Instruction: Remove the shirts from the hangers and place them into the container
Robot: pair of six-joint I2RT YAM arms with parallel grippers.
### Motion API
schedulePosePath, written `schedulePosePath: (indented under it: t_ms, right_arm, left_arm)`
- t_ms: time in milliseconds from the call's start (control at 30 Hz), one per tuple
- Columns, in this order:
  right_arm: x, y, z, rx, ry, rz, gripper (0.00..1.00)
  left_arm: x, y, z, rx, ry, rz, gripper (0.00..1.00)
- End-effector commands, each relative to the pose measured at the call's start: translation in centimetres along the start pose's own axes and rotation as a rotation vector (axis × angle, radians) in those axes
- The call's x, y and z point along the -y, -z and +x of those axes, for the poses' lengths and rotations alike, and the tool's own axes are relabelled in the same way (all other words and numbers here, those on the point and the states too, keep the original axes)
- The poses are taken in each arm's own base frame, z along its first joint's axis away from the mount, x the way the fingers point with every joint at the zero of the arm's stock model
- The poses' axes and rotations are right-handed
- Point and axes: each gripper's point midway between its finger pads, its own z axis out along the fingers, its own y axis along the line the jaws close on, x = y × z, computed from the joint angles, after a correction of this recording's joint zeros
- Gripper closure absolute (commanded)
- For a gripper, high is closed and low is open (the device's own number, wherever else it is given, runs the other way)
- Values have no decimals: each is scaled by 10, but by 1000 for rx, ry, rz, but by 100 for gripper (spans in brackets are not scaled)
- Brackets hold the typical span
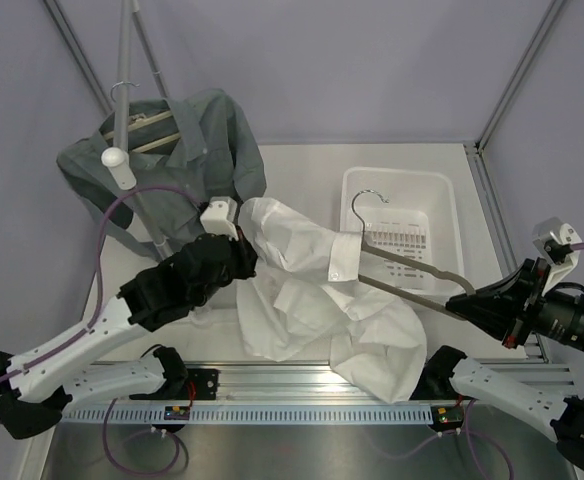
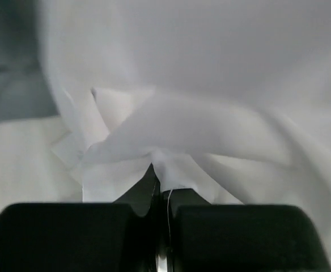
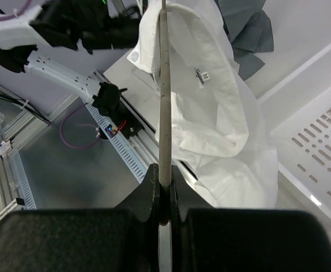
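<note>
The white shirt [image 1: 302,300] is half off a light-wood hanger [image 1: 402,265] and trails onto the table; the hanger's metal hook [image 1: 368,200] is over the container [image 1: 446,215]. My right gripper [image 1: 464,302] is shut on the end of the hanger's arm [image 3: 164,85], seen close up at the right gripper [image 3: 164,182]. At the shirt's left shoulder, my left gripper [image 1: 242,252] is shut on a pinch of white cloth [image 2: 171,170]; the left gripper [image 2: 160,186] has its jaws together. The grey-green shirt [image 1: 197,140] hangs on a second hanger [image 1: 152,128] at the back left.
A grey pole [image 1: 124,80] with a white end cap [image 1: 119,168] slants across the back left, carrying the grey-green shirt's hanger. An aluminium mounting rail [image 1: 302,395] runs along the near edge. Frame struts rise at the back corners. The container's slotted base [image 3: 324,150] lies right of the white shirt [image 3: 211,113].
</note>
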Motion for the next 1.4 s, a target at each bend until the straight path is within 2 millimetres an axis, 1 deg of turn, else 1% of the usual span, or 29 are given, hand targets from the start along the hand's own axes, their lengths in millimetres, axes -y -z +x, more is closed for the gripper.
schedulePosePath:
  t_ms: [0, 33, 67, 100, 133, 167, 233, 267, 367, 467, 500, 533, 567, 600, 633, 667, 700, 733, 800, 833, 900, 933, 1033, 1067, 1100, 1200, 1267, 1300, 1367]
  right_arm:
    - [14, 10, 16, -11, -31, 70, 100]
    - [23, 17, 19, 1, -36, 124, 100]
    - [31, 24, 28, -25, -46, 166, 100]
    - [35, 31, 32, -19, -56, 195, 100]
    - [47, 39, 31, 1, -56, 263, 100]
    - [52, 53, 35, 4, -61, 301, 100]
    - [58, 69, 34, 59, -73, 339, 100]
    - [57, 77, 32, 85, -81, 338, 100]
    - [55, 87, 22, 138, -118, 345, 100]
    - [46, 90, 19, 153, -130, 302, 100]
    - [33, 90, 22, 140, -146, 227, 100]
    - [25, 89, 23, 140, -156, 180, 100]
    - [20, 82, 29, 116, -171, 147, 100]
    - [0, 87, 38, 112, -200, 31, 100]
    - [-8, 84, 36, 126, -210, -24, 100]
    - [-10, 74, 48, 78, -230, -43, 100]
    - [-16, 78, 54, 75, -259, -81, 100]
    - [-13, 74, 61, 53, -273, -72, 100]
    - [-7, 78, 69, 53, -291, -43, 100]
    - [-3, 81, 75, 42, -298, -18, 100]
    - [3, 85, 77, 50, -308, 22, 100]
    - [5, 89, 79, 53, -312, 33, 100]
    - [12, 95, 80, 55, -322, 82, 100]
    - [15, 95, 80, 59, -320, 104, 100]
    - [16, 96, 81, 63, -318, 109, 100]
    - [20, 94, 81, 69, -318, 135, 100]
    - [23, 95, 77, 87, -296, 153, 100]
    - [24, 96, 73, 100, -282, 166, 100]
    - [15, 106, 58, 167, -240, 136, 100]
  left_arm:
    - [-30, 38, -77, 181, -8, -207, 100]
    - [-28, 46, -98, 225, 3, -226, 100]
    - [-32, 51, -102, 227, -7, -254, 100]
    - [-32, 54, -109, 240, -12, -263, 100]
    - [-33, 57, -114, 252, -16, -274, 100]
    - [-31, 58, -119, 261, -14, -271, 100]
    - [-29, 57, -122, 266, -22, -272, 100]
    - [-29, 55, -122, 264, -28, -279, 100]
    - [-30, 49, -125, 260, -48, -306, 100]
    - [-31, 41, -125, 246, -76, -332, 100]
    - [-32, 40, -129, 249, -85, -340, 100]
    - [-32, 38, -129, 247, -95, -347, 100]
    - [-32, 36, -133, 256, -100, -350, 100]
    - [-34, 34, -137, 259, -118, -363, 100]
    - [-33, 32, -141, 267, -121, -369, 100]
    - [-35, 31, -145, 271, -125, -380, 100]
    - [-37, 28, -154, 278, -133, -404, 100]
    - [-38, 27, -160, 287, -137, -417, 100]
    - [-47, 27, -176, 314, -154, -478, 100]
    - [-45, 26, -186, 324, -155, -496, 100]
    - [-52, 26, -201, 340, -154, -541, 100]
    - [-50, 24, -210, 349, -148, -540, 100]
    - [-53, 17, -222, 344, -170, -569, 100]
    - [-50, 22, -233, 364, -171, -572, 100]
    - [-51, 25, -237, 369, -175, -585, 100]
    - [-54, 30, -243, 370, -187, -604, 100]
    - [-55, 29, -240, 355, -203, -602, 100]
    - [-55, 26, -236, 341, -211, -599, 100]
    - [-57, 22, -232, 319, -221, -596, 100]
